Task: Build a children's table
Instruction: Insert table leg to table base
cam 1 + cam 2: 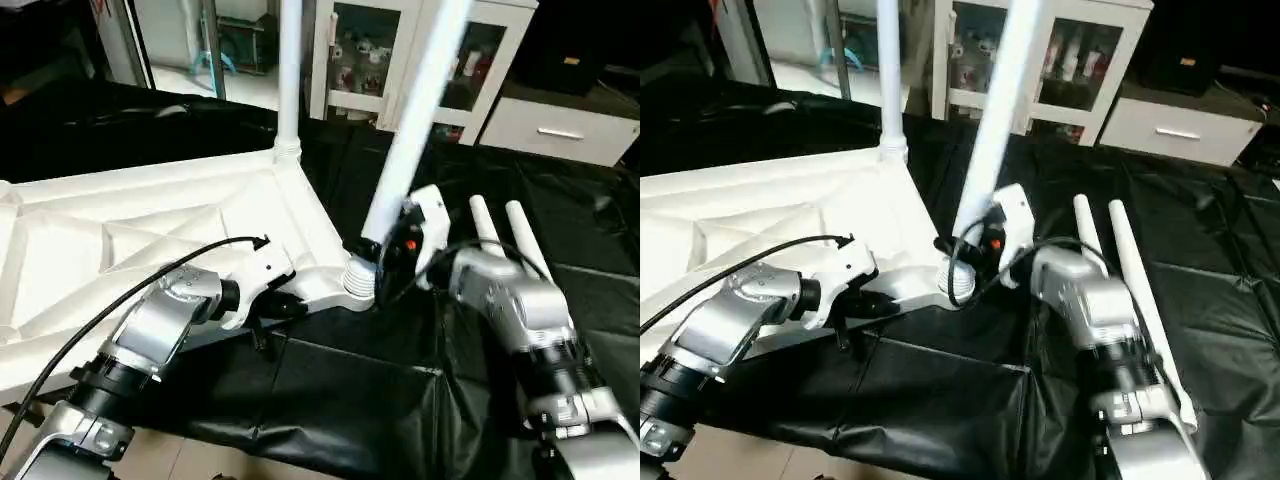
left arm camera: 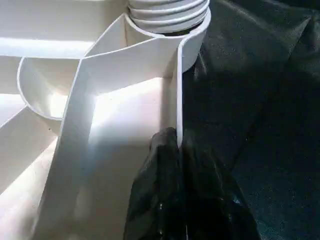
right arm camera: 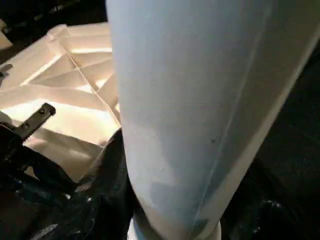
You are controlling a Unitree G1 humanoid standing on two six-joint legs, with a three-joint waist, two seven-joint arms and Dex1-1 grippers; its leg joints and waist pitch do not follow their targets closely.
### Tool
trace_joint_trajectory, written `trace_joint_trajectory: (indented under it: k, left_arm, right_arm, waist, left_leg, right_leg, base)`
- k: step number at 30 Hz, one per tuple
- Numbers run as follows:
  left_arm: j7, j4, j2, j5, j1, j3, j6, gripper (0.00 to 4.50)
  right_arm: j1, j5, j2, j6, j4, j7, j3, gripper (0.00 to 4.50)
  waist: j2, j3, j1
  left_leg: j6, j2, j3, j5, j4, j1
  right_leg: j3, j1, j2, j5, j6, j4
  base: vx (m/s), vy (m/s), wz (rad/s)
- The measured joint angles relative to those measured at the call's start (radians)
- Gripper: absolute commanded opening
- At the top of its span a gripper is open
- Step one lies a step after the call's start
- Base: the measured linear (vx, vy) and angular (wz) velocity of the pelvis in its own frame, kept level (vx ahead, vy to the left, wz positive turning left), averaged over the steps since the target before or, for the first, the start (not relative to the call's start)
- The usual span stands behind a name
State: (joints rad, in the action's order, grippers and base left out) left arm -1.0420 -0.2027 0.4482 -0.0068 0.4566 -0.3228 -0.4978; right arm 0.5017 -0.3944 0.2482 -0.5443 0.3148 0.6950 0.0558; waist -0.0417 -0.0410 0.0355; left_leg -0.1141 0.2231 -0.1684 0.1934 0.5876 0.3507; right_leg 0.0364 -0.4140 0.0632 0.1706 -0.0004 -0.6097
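The children's table's white tabletop [image 1: 120, 240] lies ribbed side up on the black-covered work table. One white leg [image 1: 289, 70] stands upright in its far corner socket. A second leg [image 1: 415, 120] leans to the right, its threaded foot in the near corner socket [image 1: 358, 285]. My right gripper [image 1: 385, 250] is shut on this leg just above the socket. Left of that corner, my left gripper [image 1: 290, 305] is shut on the tabletop's thin rim wall [image 2: 177, 90], one finger on each side. Two more legs [image 1: 1120, 250] lie side by side on the cloth to the right.
A glass-door cabinet [image 1: 360, 50] and a white drawer unit [image 1: 560, 130] stand behind the work table. The black cover [image 1: 350, 400] ends at the table's front edge near my arms, with light floor below. A black cable [image 1: 120, 300] arcs over my left forearm.
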Motion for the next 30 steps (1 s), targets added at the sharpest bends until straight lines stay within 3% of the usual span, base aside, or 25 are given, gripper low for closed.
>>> trace_joint_trajectory:
  k: [10, 16, 19, 25, 30]
  left_arm:
    - [0.000, -0.008, -0.007, -0.001, 0.001, 0.000, -0.001, 0.00]
    - [0.000, -0.018, -0.010, -0.003, 0.002, 0.001, 0.002, 0.00]
    - [0.000, -0.023, -0.010, -0.003, 0.002, 0.000, 0.002, 0.00]
    - [0.001, -0.029, -0.011, 0.000, 0.003, -0.004, 0.001, 0.00]
    - [0.000, -0.029, -0.012, 0.000, 0.003, -0.006, 0.001, 0.00]
  right_arm:
    - [-0.113, 0.007, -0.039, 0.116, -0.058, -0.045, -0.023, 1.86]
    - [-0.144, 0.048, -0.037, 0.186, -0.079, -0.055, 0.012, 1.86]
    - [-0.148, 0.096, -0.015, 0.216, -0.104, -0.053, 0.055, 1.86]
    - [-0.148, 0.158, 0.007, 0.240, -0.116, -0.043, 0.111, 1.86]
    - [-0.145, 0.166, 0.021, 0.238, -0.121, -0.032, 0.124, 1.86]
  waist:
    - [0.002, 0.004, -0.001]
    - [0.004, 0.008, 0.000]
    - [0.001, 0.012, -0.001]
    - [-0.005, 0.018, -0.003]
    - [-0.006, 0.020, -0.002]
  left_leg:
    - [0.000, 0.000, 0.000, 0.000, 0.000, -0.001]
    - [0.000, 0.000, 0.000, 0.000, -0.001, -0.001]
    - [0.000, 0.000, 0.000, 0.000, -0.002, -0.001]
    - [0.000, 0.000, 0.000, 0.000, -0.001, -0.002]
    - [0.000, 0.000, 0.000, 0.000, -0.002, -0.002]
  right_leg:
    - [0.000, 0.001, 0.000, 0.001, 0.000, 0.000]
    - [0.000, 0.001, 0.000, 0.001, 0.001, 0.001]
    - [0.000, 0.001, 0.000, 0.003, 0.003, 0.001]
    - [0.000, 0.003, 0.000, 0.005, 0.007, 0.001]
    - [0.000, 0.003, 0.000, 0.006, 0.007, 0.001]
  base:
    - [0.000, 0.000, 0.00]
    - [0.000, 0.000, 0.00]
    - [0.000, 0.000, 0.00]
    - [0.000, 0.000, 0.00]
    - [0.000, 0.000, 0.00]
